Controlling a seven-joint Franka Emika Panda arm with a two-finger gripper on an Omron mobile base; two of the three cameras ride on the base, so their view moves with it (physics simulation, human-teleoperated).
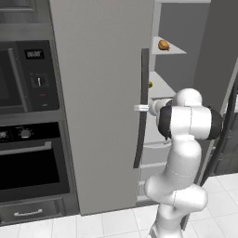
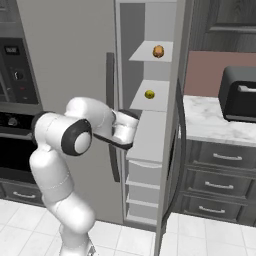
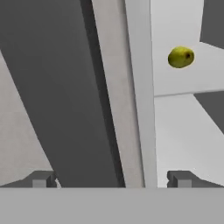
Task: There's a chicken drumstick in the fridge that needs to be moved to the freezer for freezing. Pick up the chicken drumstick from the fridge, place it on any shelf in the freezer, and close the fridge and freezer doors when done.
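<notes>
— On the upper shelf (image 2: 145, 54) of the freezer (image 2: 131, 30) we find the chicken drumstick (image 2: 158, 51), a small golden-brown lump lying near the shelf's right side; from the left base view we see it too, high up past the edge of the wide door (image 1: 102, 97).

— And one shelf down we have a little yellow-green thing (image 2: 149, 94) (an olive or a small fruit, we cannot tell which); in the hand view it lies up and to the right, on pale grey.

— We agree; now the gripper (image 3: 111, 178). In the hand view we see its two dark fingertips (image 3: 41, 178) set wide apart at the bottom, with nothing between them that they grip; the dark handle (image 3: 65, 96) and the pale door edge run up through the gap.

— So spread, and holding nothing; in the right base view the hand reaches toward the handle of the wide door, at about the height of the lowest open shelf, just above the white drawers (image 2: 145, 177).

— The wide door looks closed flat in both base views; the narrow door (image 2: 172, 150) stands open at the right of the freezer, edge-on to us in the right base view.

— To the left we have the black oven (image 1: 30, 162); to the right a marble counter (image 2: 210, 122) with a dark toaster (image 2: 239, 94) on it, well apart from the arm.
</notes>
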